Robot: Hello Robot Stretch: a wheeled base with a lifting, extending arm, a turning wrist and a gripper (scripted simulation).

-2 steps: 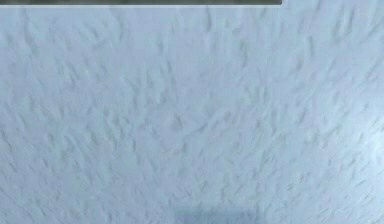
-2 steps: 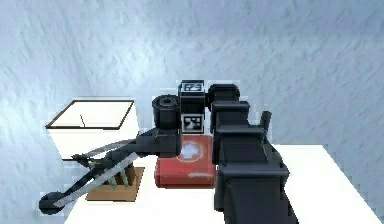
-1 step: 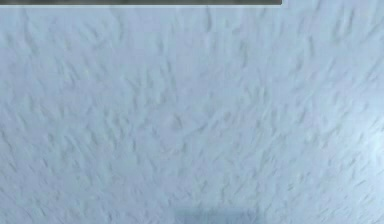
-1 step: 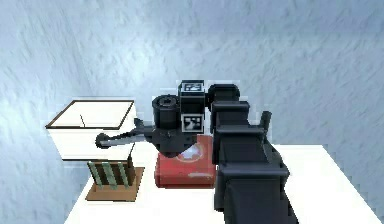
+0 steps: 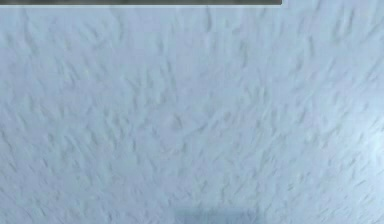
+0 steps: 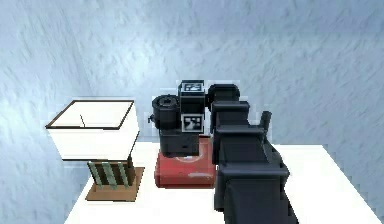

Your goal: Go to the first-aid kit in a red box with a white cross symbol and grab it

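A red box lies on a white table in the arm side view, just left of the middle. No white cross can be made out on it. The dark arm rises from the bottom edge and ends at two white marked squares. Left of them sits the gripper, right above the red box. Since the box rests on the table at the gripper's far end, I cannot tell whether the gripper holds anything.
A lamp with a white square shade stands on a brown base at the table's left end, close to the red box. A pale blue textured wall rises behind the table. The forward view faces the same kind of wall up close.
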